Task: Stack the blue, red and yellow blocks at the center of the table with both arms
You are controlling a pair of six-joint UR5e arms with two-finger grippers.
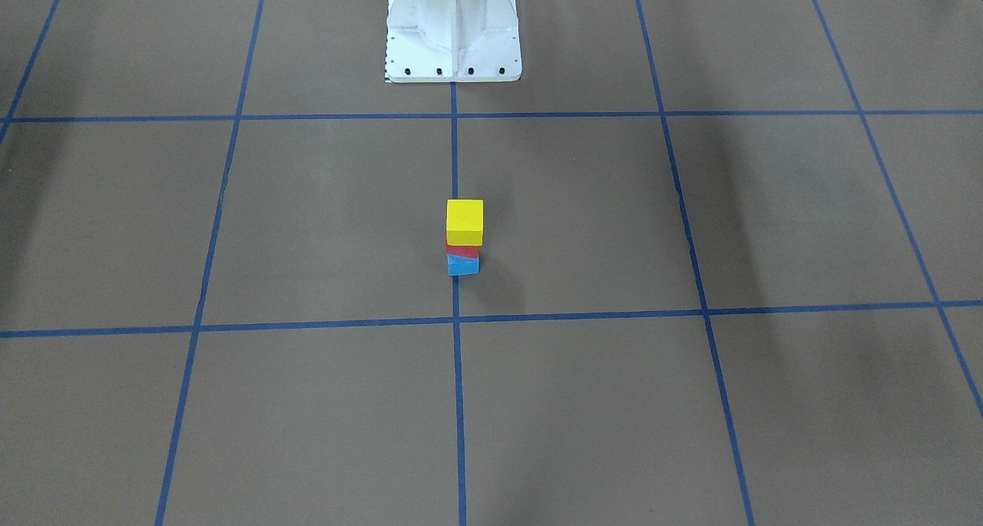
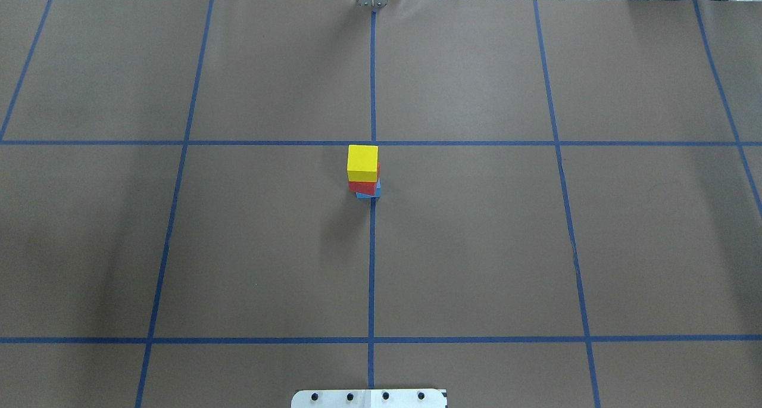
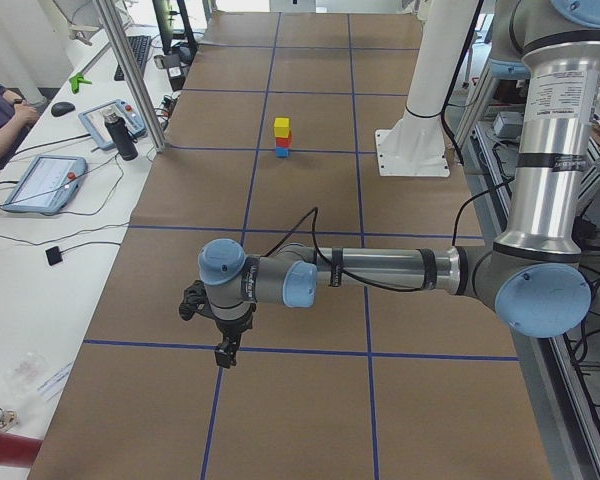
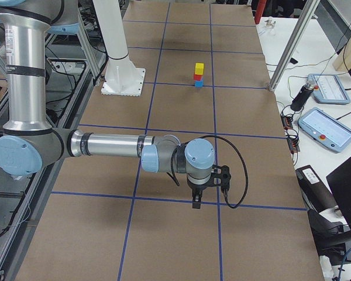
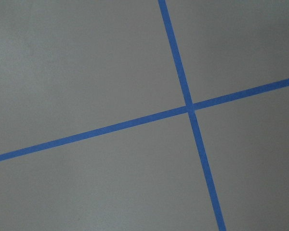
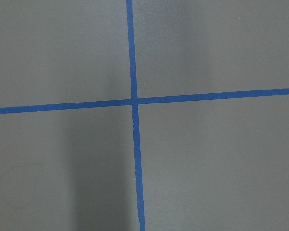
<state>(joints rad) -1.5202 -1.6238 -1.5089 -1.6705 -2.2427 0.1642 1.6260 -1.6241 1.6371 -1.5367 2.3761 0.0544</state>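
A yellow block (image 1: 465, 220) sits on a red block (image 1: 461, 251), which sits on a blue block (image 1: 462, 266), a slightly twisted stack at the table's centre by the middle tape line. The stack also shows in the overhead view (image 2: 362, 162) and both side views (image 3: 281, 138) (image 4: 198, 76). My left gripper (image 3: 225, 355) hangs far from the stack over a tape crossing; I cannot tell whether it is open or shut. My right gripper (image 4: 196, 202) hangs likewise at the other end; I cannot tell its state. Both wrist views show only brown paper and tape.
The white robot pedestal (image 1: 453, 34) stands at the table's robot side. Blue tape lines (image 2: 372, 265) grid the brown paper. Teach pendants (image 3: 42, 183) (image 4: 327, 129), cables and a seated operator (image 3: 0, 120) are on the benches beside the table.
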